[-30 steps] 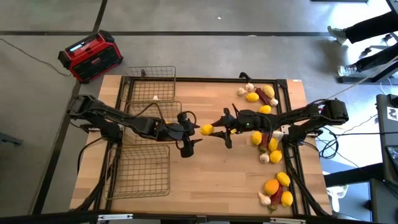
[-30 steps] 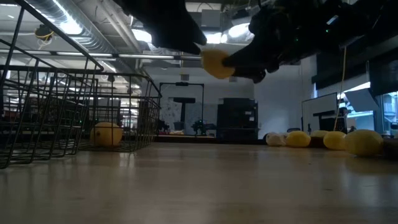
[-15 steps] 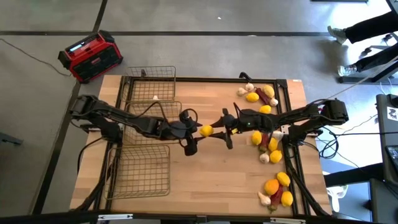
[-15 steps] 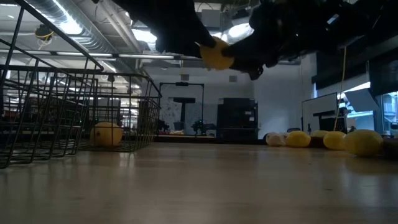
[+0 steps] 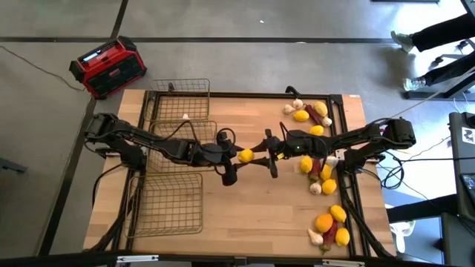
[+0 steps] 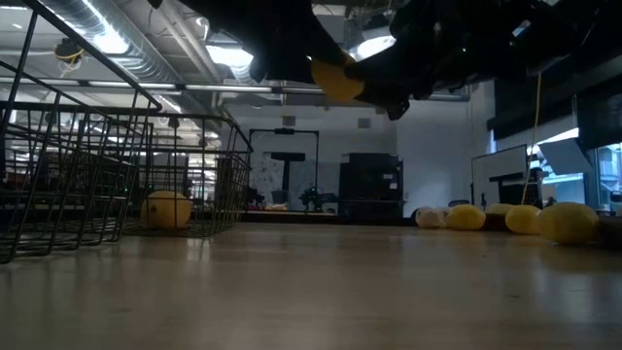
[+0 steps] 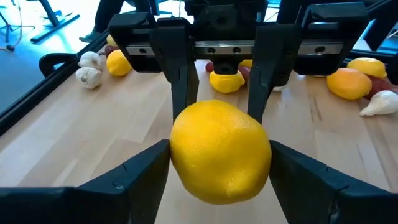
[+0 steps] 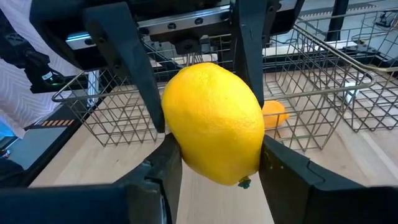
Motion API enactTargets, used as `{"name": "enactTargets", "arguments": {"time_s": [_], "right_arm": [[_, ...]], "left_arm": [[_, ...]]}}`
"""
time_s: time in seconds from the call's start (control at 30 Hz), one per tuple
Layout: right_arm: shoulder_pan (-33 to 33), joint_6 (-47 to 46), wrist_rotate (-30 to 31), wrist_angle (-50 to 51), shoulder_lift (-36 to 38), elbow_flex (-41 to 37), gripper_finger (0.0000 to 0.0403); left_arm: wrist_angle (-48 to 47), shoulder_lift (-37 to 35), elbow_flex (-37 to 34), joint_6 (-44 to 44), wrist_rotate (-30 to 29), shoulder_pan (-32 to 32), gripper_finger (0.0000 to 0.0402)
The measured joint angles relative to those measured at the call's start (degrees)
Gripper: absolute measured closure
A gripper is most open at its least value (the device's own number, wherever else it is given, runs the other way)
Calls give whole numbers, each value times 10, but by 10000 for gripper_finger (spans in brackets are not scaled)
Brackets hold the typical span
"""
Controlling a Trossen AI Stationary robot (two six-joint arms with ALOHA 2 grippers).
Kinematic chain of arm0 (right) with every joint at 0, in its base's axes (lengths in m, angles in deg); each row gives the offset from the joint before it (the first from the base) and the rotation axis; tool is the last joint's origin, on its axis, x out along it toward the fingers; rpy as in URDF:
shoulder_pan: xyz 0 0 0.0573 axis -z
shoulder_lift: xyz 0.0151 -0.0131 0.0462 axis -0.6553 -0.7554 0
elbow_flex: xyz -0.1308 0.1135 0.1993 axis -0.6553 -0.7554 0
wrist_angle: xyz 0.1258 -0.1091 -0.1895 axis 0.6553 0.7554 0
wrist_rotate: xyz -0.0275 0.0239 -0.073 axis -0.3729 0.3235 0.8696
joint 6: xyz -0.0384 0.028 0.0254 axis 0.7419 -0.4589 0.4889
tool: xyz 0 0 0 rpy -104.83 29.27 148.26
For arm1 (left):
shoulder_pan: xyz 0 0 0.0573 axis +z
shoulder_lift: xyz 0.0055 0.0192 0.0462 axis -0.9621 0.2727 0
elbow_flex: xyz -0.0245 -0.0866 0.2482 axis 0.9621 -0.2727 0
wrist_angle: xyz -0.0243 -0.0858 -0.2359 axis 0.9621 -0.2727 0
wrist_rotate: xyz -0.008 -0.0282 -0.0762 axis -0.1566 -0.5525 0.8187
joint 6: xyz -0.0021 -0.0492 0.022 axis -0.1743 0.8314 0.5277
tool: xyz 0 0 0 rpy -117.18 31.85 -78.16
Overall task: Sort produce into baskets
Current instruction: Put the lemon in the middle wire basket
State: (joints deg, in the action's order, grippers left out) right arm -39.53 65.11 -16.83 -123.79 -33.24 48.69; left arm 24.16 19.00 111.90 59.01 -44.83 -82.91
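Above mid-table, our right gripper [image 5: 256,156] clamps a lemon [image 5: 245,155]. Our left gripper [image 5: 231,156] brackets it, fingers [image 7: 134,180] not yet closed.

1. Three baskets [image 5: 175,152] stand in a row along the table's [image 5: 252,215] left edge.
2. Most produce [image 5: 320,174] lies scattered along the right edge.
3. One lemon [image 5: 245,156] hangs above the table's middle, between the left gripper [image 5: 228,157] and right gripper [image 5: 266,154].
4. A box [image 5: 108,67] sits on the floor beyond the far left corner.
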Motion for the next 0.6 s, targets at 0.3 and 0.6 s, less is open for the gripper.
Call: {"name": "enactTargets", "arguments": {"time_s": [0.3,0.6], "right_arm": [[0,0,1,0,0,0,235],[0,-4,2,0,0,0,224]], "left_arm": [[-1,0,0,0,2,0,212],[0,0,0,0,3,0,202]]}}
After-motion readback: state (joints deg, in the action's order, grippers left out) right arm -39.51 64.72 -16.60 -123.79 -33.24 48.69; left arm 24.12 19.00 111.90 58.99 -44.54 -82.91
